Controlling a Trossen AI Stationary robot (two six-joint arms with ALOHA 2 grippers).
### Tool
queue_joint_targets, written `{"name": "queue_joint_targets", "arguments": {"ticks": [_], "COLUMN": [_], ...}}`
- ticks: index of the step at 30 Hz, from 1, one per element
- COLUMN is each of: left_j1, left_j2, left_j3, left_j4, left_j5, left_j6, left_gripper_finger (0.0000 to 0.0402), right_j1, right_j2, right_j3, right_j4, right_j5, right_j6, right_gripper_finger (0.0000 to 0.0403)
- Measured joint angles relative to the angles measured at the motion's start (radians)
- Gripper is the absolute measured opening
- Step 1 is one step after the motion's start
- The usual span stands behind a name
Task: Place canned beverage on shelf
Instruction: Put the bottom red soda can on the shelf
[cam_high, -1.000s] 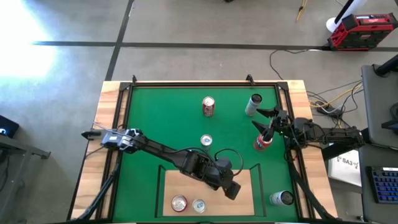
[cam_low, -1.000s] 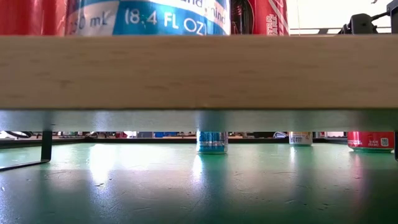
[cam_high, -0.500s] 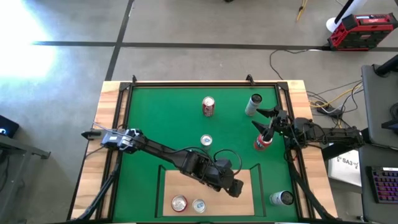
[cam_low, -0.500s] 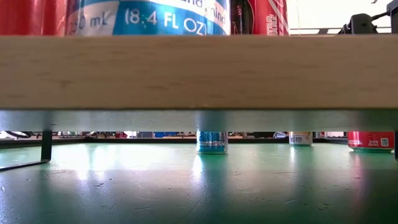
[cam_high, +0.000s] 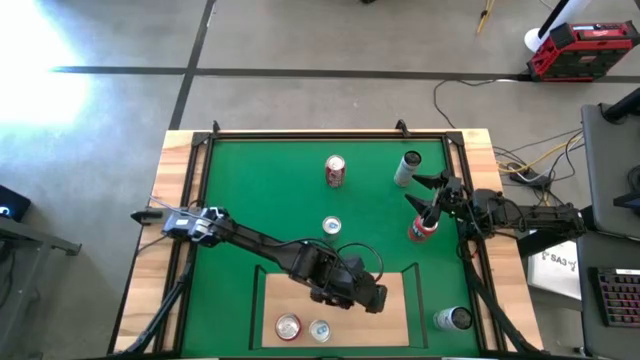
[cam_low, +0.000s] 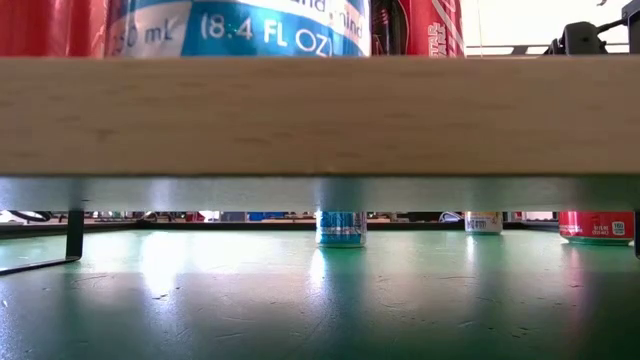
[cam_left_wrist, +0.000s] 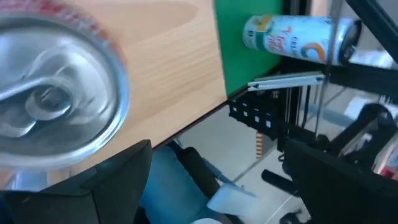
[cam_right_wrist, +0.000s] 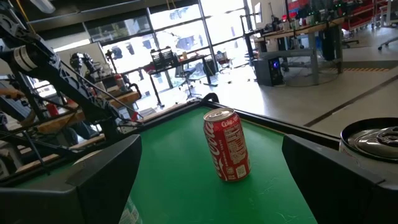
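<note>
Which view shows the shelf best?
The high view: the shelf lies whole under the left end effector. The low view shows only its front edge, the left wrist view a corner, the right wrist view none.

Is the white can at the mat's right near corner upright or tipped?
Upright. The high view shows the white can top-on, its round lid facing the camera, standing on the green mat beside the shelf.
</note>
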Motion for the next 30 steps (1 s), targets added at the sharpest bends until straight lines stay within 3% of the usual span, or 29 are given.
{"name": "queue_joint_targets", "arguments": {"ticks": [3, 11, 30], "left_j1": [-0.001, 0.0, 0.072], "left_j2": [0.0, -0.004, -0.005], "left_j3": [0.0, 0.0, 0.0], "left_j4": [-0.023, -0.135, -0.274], "left_j5": [0.003, 0.078, 0.053], "left_j6": [-0.104, -0.75, -0.988], "left_gripper_finger": [0.035, 0.035, 0.035], "right_j1": [0.0, 0.0, 0.0], "right_j2": [0.0, 0.0, 0.0], "right_j3": [0.0, 0.0, 0.0], "right_j4": [0.0, 0.0, 0.0], "right_j5": [0.0, 0.0, 0.0], "right_j6": [0.0, 0.0, 0.0], "right_gripper_finger": [0.0381, 0.0381, 0.0381]}}
